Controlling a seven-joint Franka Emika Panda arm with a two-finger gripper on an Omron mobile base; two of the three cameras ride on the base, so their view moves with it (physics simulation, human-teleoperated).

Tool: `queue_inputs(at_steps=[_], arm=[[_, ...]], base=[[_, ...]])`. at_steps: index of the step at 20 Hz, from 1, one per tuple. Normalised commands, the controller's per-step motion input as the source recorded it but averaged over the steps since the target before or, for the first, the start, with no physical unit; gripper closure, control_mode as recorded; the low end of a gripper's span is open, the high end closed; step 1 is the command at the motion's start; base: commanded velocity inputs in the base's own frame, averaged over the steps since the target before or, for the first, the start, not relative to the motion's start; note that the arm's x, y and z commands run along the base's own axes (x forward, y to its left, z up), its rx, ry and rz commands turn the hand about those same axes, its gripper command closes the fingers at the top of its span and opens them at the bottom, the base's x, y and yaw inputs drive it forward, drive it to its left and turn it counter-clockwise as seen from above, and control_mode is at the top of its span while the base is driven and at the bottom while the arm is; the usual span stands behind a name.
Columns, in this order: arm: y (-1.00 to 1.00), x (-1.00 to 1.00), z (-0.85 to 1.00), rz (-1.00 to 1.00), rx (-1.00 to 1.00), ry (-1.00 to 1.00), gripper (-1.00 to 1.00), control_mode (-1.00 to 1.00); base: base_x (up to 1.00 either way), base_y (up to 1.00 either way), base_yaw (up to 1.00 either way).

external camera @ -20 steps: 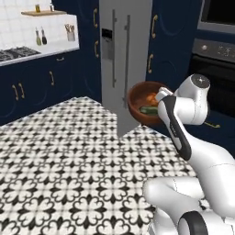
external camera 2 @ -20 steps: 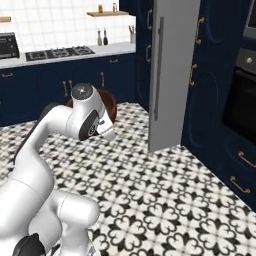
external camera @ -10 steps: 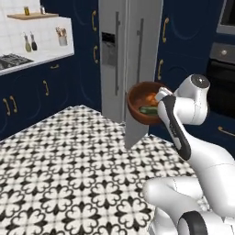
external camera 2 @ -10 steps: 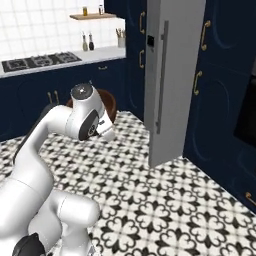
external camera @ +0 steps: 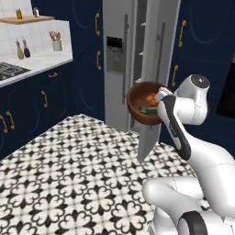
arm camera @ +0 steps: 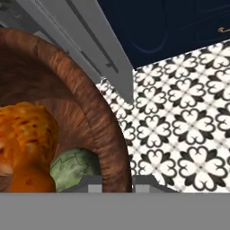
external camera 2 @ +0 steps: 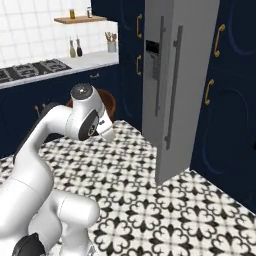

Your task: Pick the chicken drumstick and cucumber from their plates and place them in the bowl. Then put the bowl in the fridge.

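My gripper (arm camera: 117, 183) is shut on the rim of the reddish-brown wooden bowl (arm camera: 105, 130) and holds it in the air. The golden-orange chicken drumstick (arm camera: 27, 143) and the green cucumber (arm camera: 72, 167) lie inside it. In the left base view the bowl (external camera: 140, 108), tipped toward the camera, hangs right in front of the grey fridge (external camera: 121, 59), beside its open door (external camera: 158, 82). Drumstick (external camera: 150, 98) and cucumber (external camera: 148, 110) show inside. In the right base view the bowl (external camera 2: 108, 103) peeks from behind the arm, left of the fridge (external camera 2: 175, 75). The plates are out of view.
Navy cabinets (external camera: 87, 55) with gold handles flank the fridge. To the left runs a counter (external camera: 32, 66) with a stove (external camera 2: 30, 70), bottles and a utensil pot. The open fridge door juts out over the patterned tile floor (external camera: 78, 174).
The whole picture has shifted: the base has driven toward the fridge, which is now nearer and larger. The bowl stays in the shut gripper at the same place relative to the arm.
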Motion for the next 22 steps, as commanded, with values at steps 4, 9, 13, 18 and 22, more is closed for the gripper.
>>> queue_inputs(at_steps=[4, 9, 13, 18, 22], arm=[[0.00, 0.00, 0.00, 0.00, 0.00, 0.00, 1.00, 1.00], [0.00, 0.00, 0.00, 0.00, 0.00, 0.00, 1.00, 1.00], [0.00, 0.00, 0.00, 0.00, 0.00, 0.00, 1.00, 1.00], [0.00, 0.00, 0.00, 0.00, 0.00, 0.00, 1.00, 1.00], [0.00, 0.00, 0.00, 0.00, 0.00, 0.00, 1.00, 1.00]], base=[[1.00, 1.00, -0.31], [1.00, 1.00, -0.32], [1.00, 1.00, -0.33], [1.00, 1.00, -0.47], [1.00, 1.00, -0.58]])
